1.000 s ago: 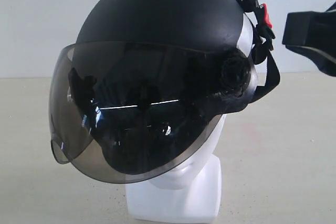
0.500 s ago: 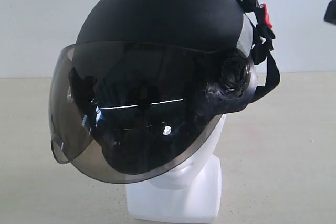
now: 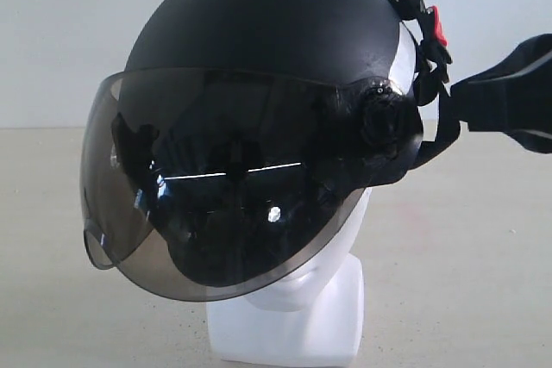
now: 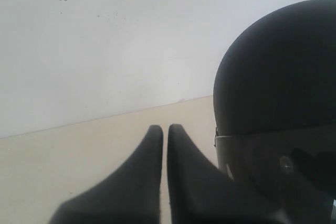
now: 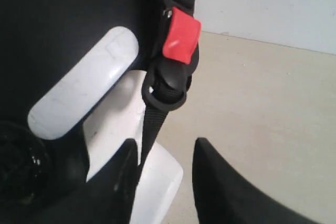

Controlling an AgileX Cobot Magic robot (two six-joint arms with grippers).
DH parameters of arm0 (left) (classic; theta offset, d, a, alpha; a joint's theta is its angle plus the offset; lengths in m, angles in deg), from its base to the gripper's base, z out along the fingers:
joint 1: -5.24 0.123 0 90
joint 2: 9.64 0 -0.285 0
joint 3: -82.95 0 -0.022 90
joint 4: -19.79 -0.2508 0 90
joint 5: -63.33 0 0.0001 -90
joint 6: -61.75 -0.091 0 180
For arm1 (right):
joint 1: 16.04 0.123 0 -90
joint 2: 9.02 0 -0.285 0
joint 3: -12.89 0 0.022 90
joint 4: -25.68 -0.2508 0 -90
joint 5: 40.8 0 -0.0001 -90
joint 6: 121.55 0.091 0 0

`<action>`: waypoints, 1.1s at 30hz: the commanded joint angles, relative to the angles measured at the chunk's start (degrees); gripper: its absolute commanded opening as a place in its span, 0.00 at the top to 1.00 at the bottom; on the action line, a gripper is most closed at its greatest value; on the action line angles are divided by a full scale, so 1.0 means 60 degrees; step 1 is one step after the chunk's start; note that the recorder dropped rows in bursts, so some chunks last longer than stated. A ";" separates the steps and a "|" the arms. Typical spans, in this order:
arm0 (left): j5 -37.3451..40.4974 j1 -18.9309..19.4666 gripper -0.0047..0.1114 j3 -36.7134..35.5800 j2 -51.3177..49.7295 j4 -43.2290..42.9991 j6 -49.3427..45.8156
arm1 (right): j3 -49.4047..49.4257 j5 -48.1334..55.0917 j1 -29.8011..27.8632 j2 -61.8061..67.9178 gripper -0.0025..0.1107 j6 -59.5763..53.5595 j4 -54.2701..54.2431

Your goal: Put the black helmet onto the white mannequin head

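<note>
One strap of black helmet beside right pincer, jaws parted.

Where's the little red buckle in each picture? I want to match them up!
Exterior view: the red buckle is at the upper right, just behind the black helmet.
Left wrist view: not in it.
Right wrist view: close up, clipped on the black strap beside the helmet's dark shell.
Shared landmark: the black helmet shows in all three views.

Helmet on mannequin head; R pincer rt.
</note>
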 commanded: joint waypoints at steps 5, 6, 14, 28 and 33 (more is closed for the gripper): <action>-0.0512 -0.0004 0.92 -0.0040 0.0070 -0.0015 -0.0048 | 0.0043 -0.0414 -0.0071 0.0965 0.68 -0.0117 0.0123; -0.0474 -0.0004 0.92 -0.0040 0.0070 -0.0015 -0.0048 | 0.0043 -0.0526 -0.0071 0.1004 0.68 -0.0069 0.0230; -0.0553 -0.0004 0.92 -0.0040 0.0070 -0.0015 -0.0048 | 0.0043 -0.0341 -0.0071 0.1004 0.93 0.1752 0.2000; -0.2551 -0.0058 0.92 -0.0040 -0.0263 0.0390 -0.0408 | 0.0043 0.1744 -0.0981 0.1025 0.98 0.3507 0.4343; -0.3403 -0.0066 0.92 -0.0040 -0.0919 0.0463 -0.0408 | 0.0043 0.0489 -0.1916 0.1025 0.98 0.2173 0.2855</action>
